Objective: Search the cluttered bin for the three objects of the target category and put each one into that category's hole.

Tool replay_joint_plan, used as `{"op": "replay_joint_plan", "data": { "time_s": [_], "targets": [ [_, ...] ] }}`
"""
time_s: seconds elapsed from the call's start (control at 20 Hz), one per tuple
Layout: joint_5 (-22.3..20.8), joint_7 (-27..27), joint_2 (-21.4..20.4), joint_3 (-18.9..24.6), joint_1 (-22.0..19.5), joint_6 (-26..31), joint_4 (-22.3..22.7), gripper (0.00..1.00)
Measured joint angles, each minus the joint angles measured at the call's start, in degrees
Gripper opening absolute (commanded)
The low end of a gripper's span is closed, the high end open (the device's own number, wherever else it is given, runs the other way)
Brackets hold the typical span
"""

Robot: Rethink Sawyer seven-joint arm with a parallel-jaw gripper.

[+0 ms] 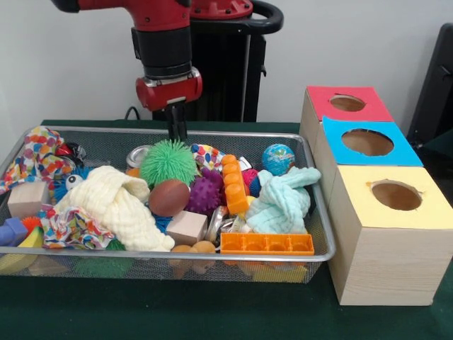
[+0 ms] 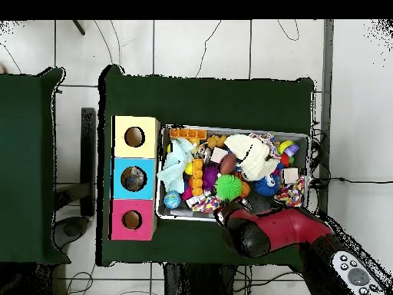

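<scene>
A green-covered desk carries a wire mesh bin packed with toys and cloths, and beside it a row of three wooden boxes, each with a round hole in its top. In the front view, the nearest box has a yellow top, the middle one a blue top and the farthest a red top. At the bin's near edge lies an orange building brick, with a plain wooden block just to its left and a pale yellow cloth spreading beyond that. A mint-green cloth is heaped above the brick. Toward the middle sit a brown ball, a purple spiky ball and a green spiky ball. A small globe ball rests near the far right corner, and a spotted cloth drapes over the far left corner. Behind them, the red and black arm reaches down at the bin's far rim; its hand shows only as a dark stem there, and whether it is open or closed cannot be told, though it seems to hold nothing.
</scene>
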Motion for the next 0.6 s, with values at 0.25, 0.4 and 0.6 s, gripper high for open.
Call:
{"op": "replay_joint_plan", "data": {
  "time_s": [0.25,0.4,0.6],
  "targets": [
    [-1.8,0.0,0.0,-1.9,2.6,0.0,-1.4,0.00],
    [-1.9,0.0,0.0,-3.3,3.6,0.0,-2.3,1.00],
    [-1.9,0.0,0.0,-3.8,3.7,0.0,-2.3,1.00]
  ]
}}
